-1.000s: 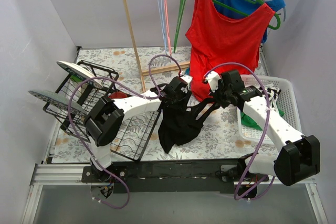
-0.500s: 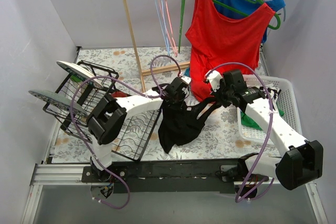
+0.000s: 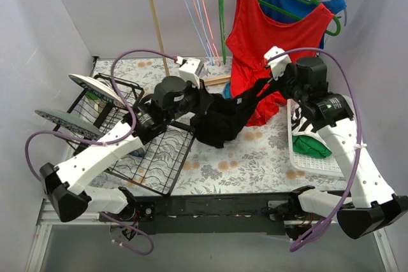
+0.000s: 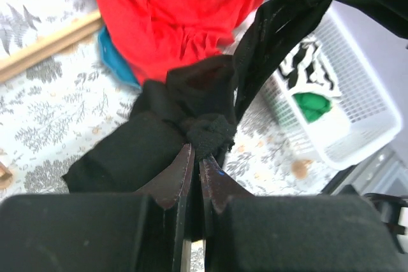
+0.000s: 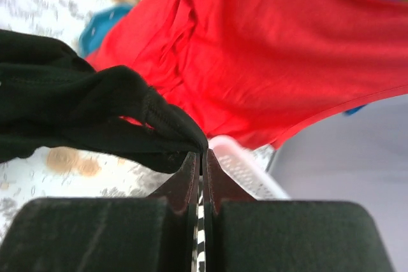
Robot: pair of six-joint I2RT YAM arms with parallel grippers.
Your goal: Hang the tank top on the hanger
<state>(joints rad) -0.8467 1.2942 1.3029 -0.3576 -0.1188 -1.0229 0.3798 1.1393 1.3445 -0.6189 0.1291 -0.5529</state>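
- Tank top — black, slung between both claws, its bulk sagging at the middle of the top view.
- Left claw at the top's 10 o'clock, clamped on a bunched wad of the fabric.
- Right claw at its 2 o'clock, pinching a strap, fingers pressed together.
- Hanger — green, bare, hanging at 12 o'clock, well apart.
- Red top at 1 o'clock, basket at 3 o'clock, wire rack at 8 o'clock.
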